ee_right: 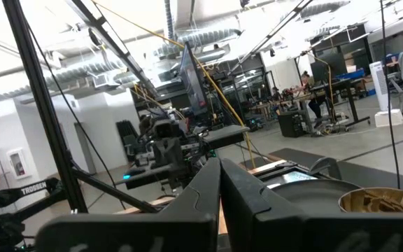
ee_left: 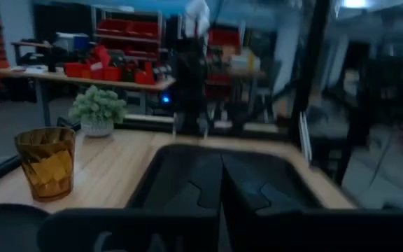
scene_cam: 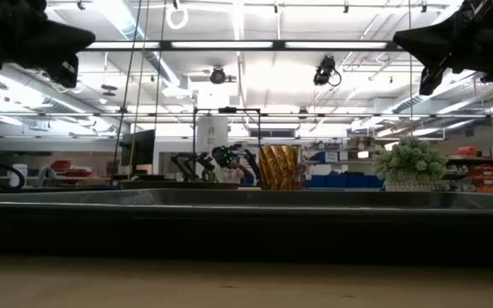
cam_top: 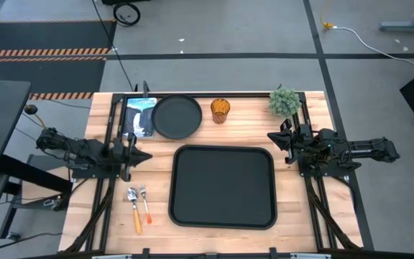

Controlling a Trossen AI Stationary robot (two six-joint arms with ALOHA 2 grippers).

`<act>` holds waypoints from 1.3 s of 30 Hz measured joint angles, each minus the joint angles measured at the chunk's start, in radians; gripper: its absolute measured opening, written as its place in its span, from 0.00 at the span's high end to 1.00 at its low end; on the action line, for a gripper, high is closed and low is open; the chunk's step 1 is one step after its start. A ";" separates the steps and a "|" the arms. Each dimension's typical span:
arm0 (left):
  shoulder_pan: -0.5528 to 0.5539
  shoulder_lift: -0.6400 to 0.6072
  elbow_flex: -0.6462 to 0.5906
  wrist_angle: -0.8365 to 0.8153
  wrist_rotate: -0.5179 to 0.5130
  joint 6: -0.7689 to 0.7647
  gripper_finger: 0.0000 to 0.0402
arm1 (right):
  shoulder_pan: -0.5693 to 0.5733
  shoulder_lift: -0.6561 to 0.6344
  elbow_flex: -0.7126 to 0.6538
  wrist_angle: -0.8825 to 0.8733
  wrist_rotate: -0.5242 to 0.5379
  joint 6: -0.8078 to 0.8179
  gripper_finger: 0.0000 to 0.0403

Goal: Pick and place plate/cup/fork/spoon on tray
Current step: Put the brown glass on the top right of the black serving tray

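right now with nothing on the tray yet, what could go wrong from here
The fork and spoon lie side by side, nearly touching, so picking one could nudge the other. The plate sits flat and partly against a booklet, leaving little rim to grasp and perhaps dragging it. The cup stands between plate and small plant; the right gripper reaching over could tip either. The tray is bare.
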 joint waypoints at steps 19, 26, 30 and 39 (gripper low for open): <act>0.000 0.005 0.002 0.118 -0.066 0.009 0.97 | 0.000 0.000 0.000 0.062 0.006 0.098 0.96; 0.016 0.081 0.003 0.200 -0.183 0.018 0.97 | 0.000 0.002 0.000 0.074 0.047 0.081 0.96; 0.051 0.142 0.003 0.233 -0.189 0.074 0.97 | 0.000 0.002 0.000 0.098 0.056 0.077 0.96; 0.160 0.288 0.004 0.345 -0.189 0.206 0.97 | 0.000 0.002 0.000 0.137 0.054 -0.092 0.96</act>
